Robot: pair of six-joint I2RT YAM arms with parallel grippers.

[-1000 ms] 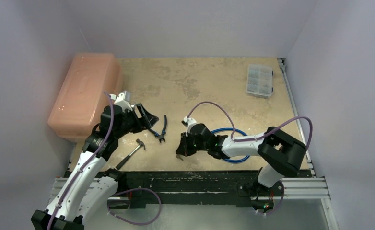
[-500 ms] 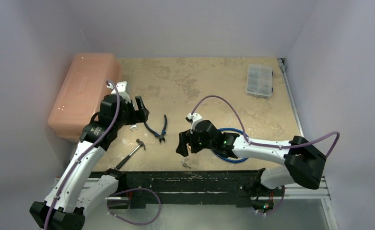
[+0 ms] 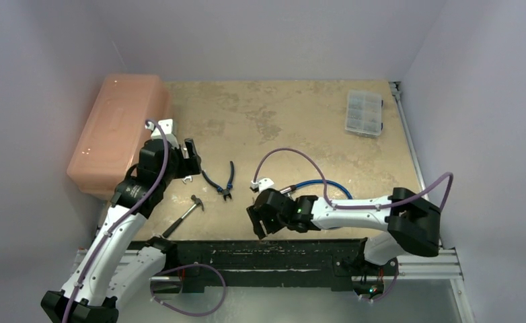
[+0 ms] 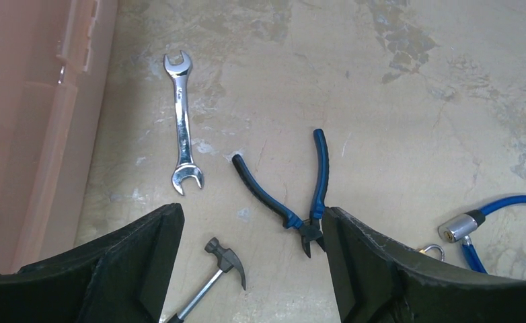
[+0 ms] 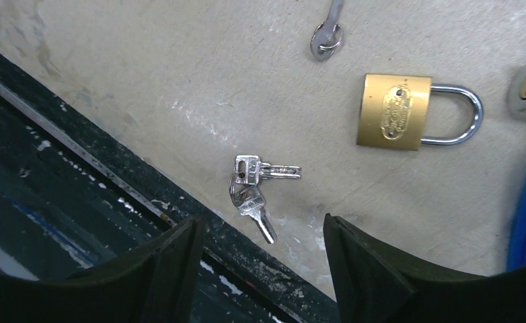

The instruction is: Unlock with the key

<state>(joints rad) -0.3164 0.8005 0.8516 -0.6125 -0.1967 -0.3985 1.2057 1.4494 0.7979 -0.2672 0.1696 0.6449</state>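
Silvery key lies flat beside the counter's dark front edge, apart from the brass padlock, so the spread, empty right hand could skid it off while pinching.

No text fully readable. Brass padlock: an embossed oval emblem on the middle of its face, with lettering inside too blurred to make out; one small dot hole just above the emblem. Silver wrench, well apart from the padlock: a faint stamped mark on the shaft near one head, too small to read.
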